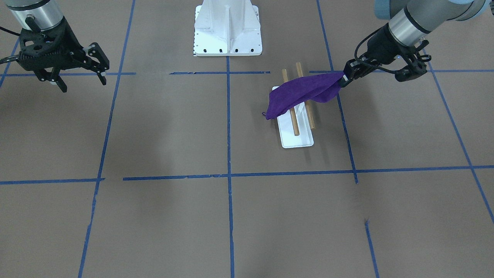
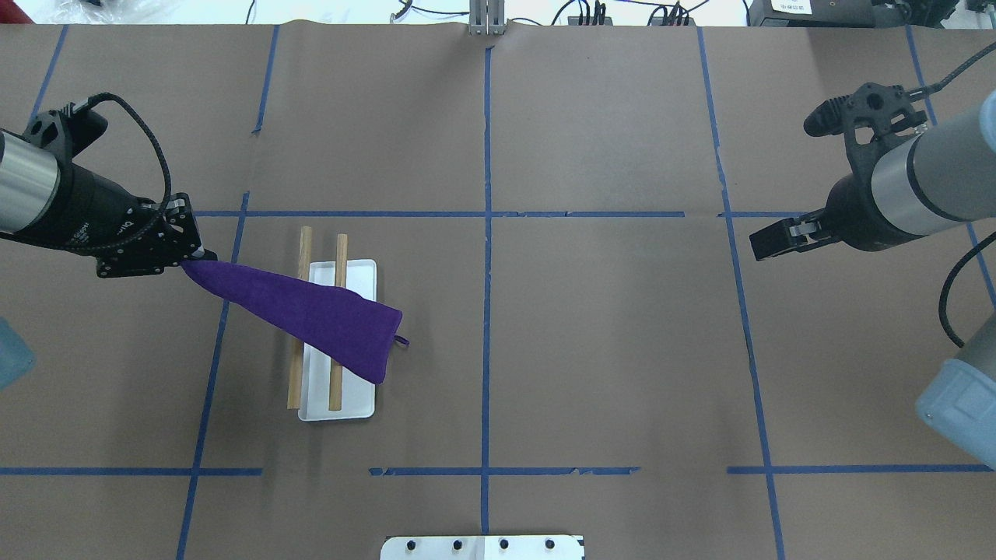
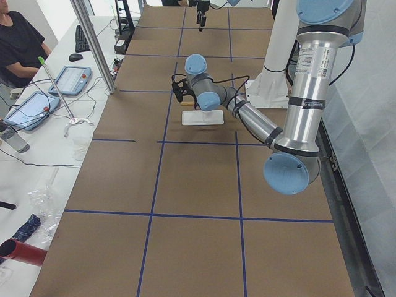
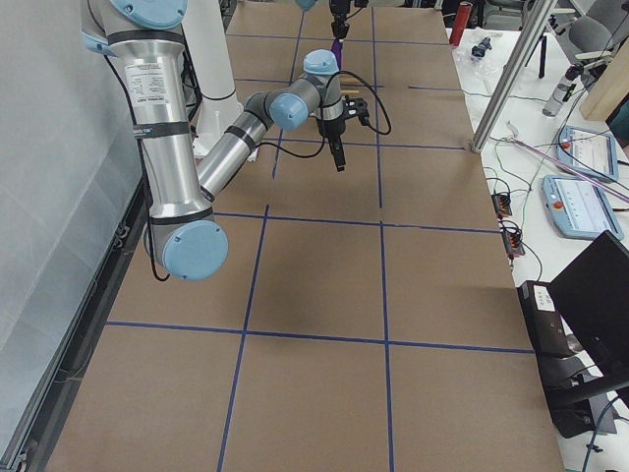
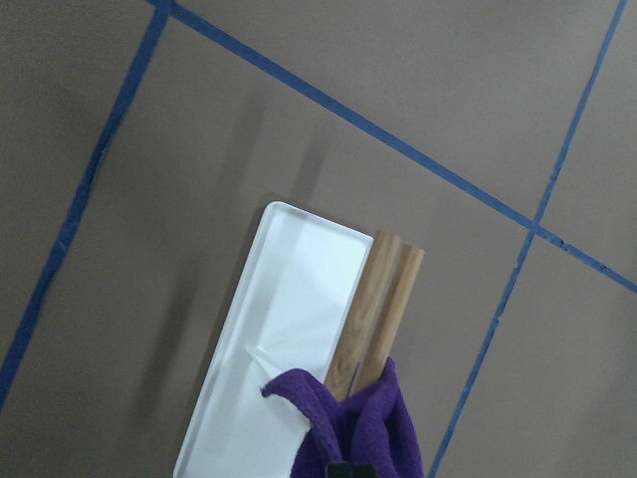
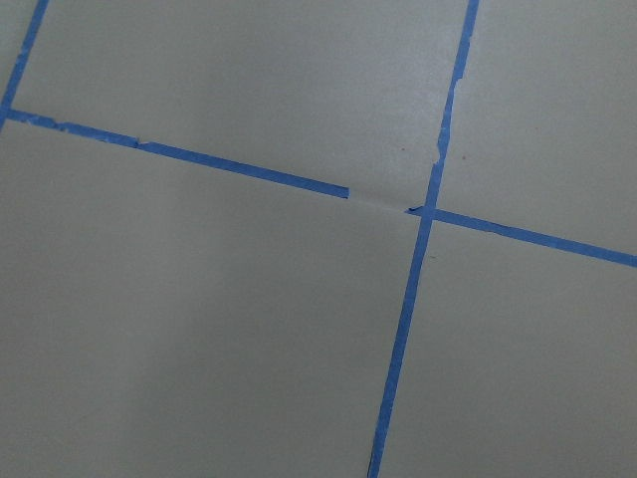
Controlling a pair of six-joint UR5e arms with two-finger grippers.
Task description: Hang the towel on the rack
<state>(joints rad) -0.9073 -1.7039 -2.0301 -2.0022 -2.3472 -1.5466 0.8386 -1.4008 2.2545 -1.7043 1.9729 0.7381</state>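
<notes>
Left gripper [image 1: 344,79], upper right of the front-facing view, middle left of the overhead view [image 2: 198,260]: jaws closed narrow on one corner of the towel [image 1: 305,92], held above the table [image 2: 583,350]. Towel [image 2: 311,311]: deep purple, drawn out in a long wedge from the gripper, running diagonally over both wooden rods [image 2: 305,241] of the rack [image 2: 358,272]. Its wide free end lies past the white base on the side away from the gripper, and a small loop [image 2: 401,340] shows at its outer corner. Whether the cloth bears on the rods cannot be told. Rack [image 1: 297,137]: flat white base, two parallel rods [image 1: 295,125], right of centre in the front-facing view. In the left wrist view, base [image 5: 289,329], rod ends [image 5: 383,299] and bunched towel [image 5: 368,428] sit at lower centre. Right gripper [image 1: 83,82], upper left of the front-facing view: fingers spread wide, holding nothing, well apart from the rack. Table: brown paper with a blue tape grid. White pedestal [image 1: 227,34]: top centre.
</notes>
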